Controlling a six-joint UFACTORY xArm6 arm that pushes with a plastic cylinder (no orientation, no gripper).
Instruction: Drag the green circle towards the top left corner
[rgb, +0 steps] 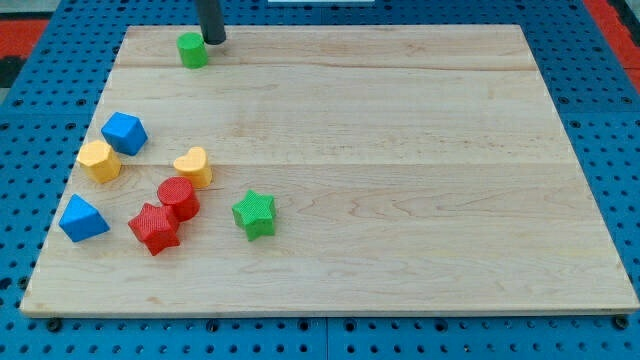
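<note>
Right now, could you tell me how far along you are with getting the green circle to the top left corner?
Mostly done: the green circle already sits near the board's top edge, toward the view's left. In hand: my tip is right beside it, on its right and slightly above. Left: a short push leftward to the corner itself. The green star and the other blocks lie far below, untouched.

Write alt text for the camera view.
My tip touches the right side of the small green circle block near the top left corner of the wooden board. Seven other blocks, blue, yellow, red and a green star, cluster at the view's lower left.
</note>
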